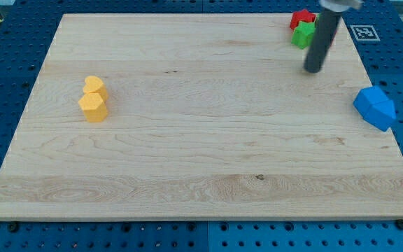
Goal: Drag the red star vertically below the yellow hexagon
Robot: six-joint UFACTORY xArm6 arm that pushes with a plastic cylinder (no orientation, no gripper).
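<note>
Red star (301,18) sits at the wooden desk's (201,161) far top-right corner, touching a green block (303,35) just below it. The rod's tip (314,69), a bare hand with nothing to open or close, rests below-right of the star. Yellow hexagon (93,107) lies well apart, far left of the star.

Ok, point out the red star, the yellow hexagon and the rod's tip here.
red star (301,17), camera view, on its visible top face.
yellow hexagon (93,106), camera view, on its top face.
my tip (313,69), camera view, at the rod's lower end.
</note>
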